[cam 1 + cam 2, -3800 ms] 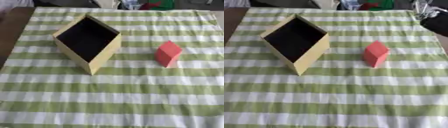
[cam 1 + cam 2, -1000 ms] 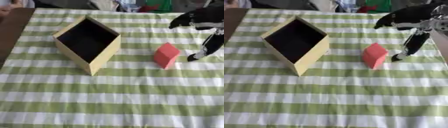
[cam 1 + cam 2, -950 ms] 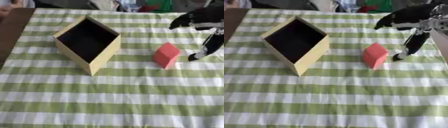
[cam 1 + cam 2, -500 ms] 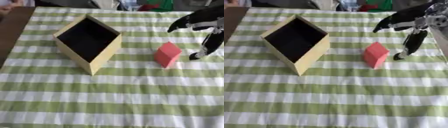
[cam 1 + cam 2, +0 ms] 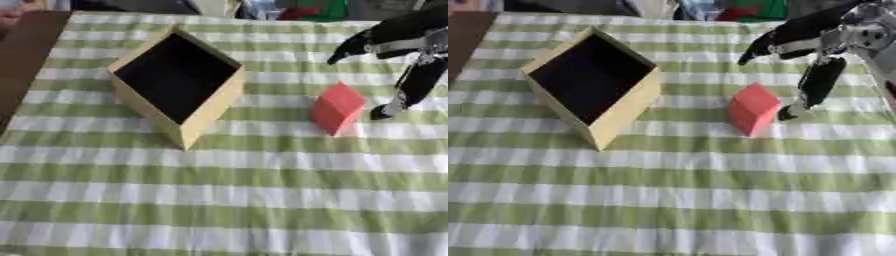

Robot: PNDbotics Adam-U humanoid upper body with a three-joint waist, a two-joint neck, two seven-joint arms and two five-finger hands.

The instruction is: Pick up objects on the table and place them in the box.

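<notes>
The red block [image 5: 753,108] sits on the striped cloth [image 5: 675,170], just left of the right hand [image 5: 815,47], whose fingers spread open, holding nothing. The tan box [image 5: 592,85], open-topped with a dark interior, lies further left.

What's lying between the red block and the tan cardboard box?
Nothing: only bare green-and-white striped cloth separates the red block from the tan cardboard box, clearest in the right eye view.

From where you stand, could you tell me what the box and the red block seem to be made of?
The box looks like pale, matte card or thin wood: flat tan walls, dark inside. The red block has a dull, even surface with soft edges, perhaps foam or painted wood; I can't tell which.
</notes>
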